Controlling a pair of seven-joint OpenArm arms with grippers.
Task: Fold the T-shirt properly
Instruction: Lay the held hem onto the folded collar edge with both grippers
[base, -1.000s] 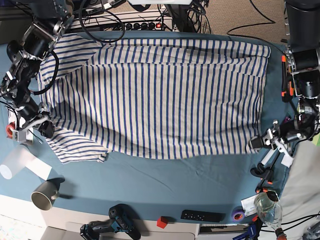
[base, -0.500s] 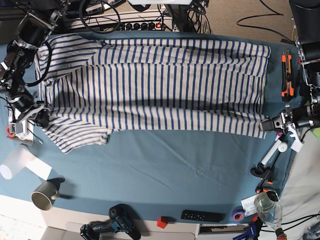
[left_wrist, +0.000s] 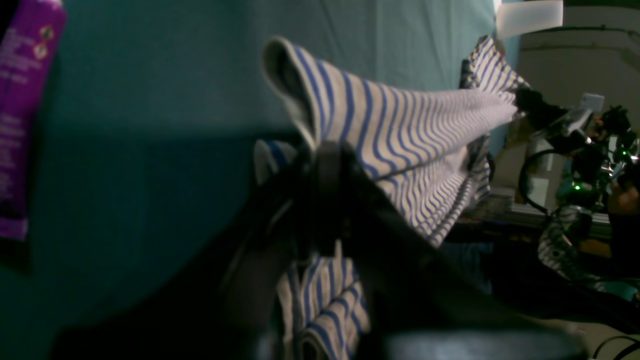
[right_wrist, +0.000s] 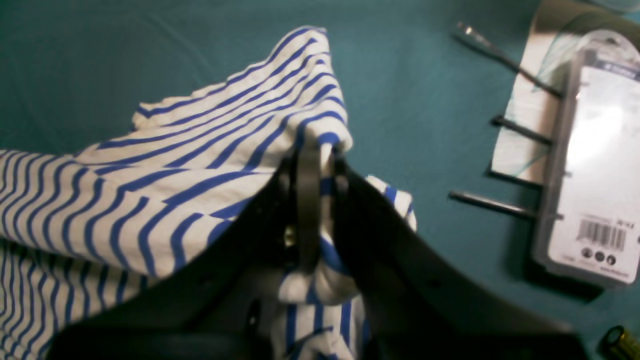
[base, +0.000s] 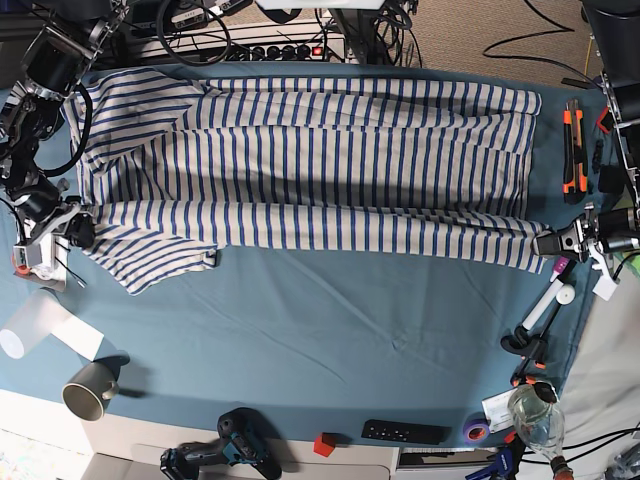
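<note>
Shirt (base: 300, 170) lies on the blue counter (base: 330, 330), its near edge lifted between your two grippers. Left fingers (left_wrist: 320, 165) clenched on the hem corner, right fingers (right_wrist: 310, 170) on the sleeve side. First lengthwise fold underway; remaining folds look undone. Tools and cables crowd the counter edges beyond both fingers.

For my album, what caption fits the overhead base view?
Two grippers, left and right, lift a striped T-shirt by its near edge.

Left gripper (base: 552, 243) is clamped on the T-shirt (base: 320, 170) hem corner; right gripper (base: 80, 232) pinches the opposite edge.
</note>
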